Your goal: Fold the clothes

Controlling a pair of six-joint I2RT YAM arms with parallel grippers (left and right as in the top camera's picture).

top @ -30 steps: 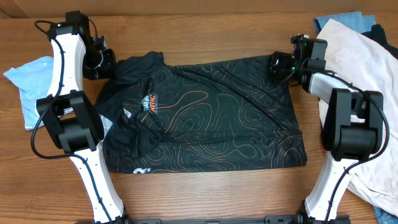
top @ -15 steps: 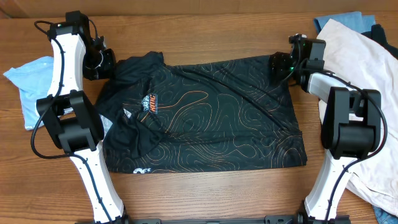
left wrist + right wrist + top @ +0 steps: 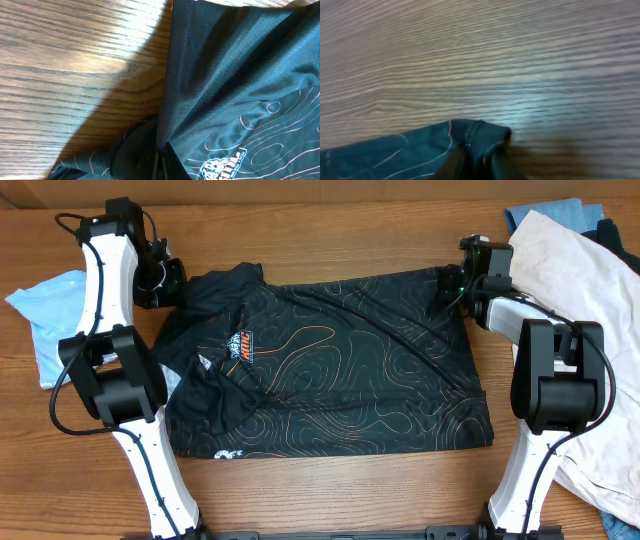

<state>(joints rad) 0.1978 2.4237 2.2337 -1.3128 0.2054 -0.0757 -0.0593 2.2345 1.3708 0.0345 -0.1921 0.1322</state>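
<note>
A blue cloth (image 3: 45, 320) lay at the 9 o'clock edge of the tabletop (image 3: 330, 500). The left pincer (image 3: 165, 280) was pressed together on the shirt (image 3: 340, 370) at its 10 o'clock corner. The shirt lay flat in the middle. The right pincer (image 3: 447, 283) looked to be pinching the 2 o'clock corner, with a little bunch of cloth between its fingers. A cream cloth (image 3: 590, 290) sat at 3 o'clock. To fold well, I think both pincers should lift together and carry the top edge toward 6 o'clock, pulling it tight so no wrinkles come.
</note>
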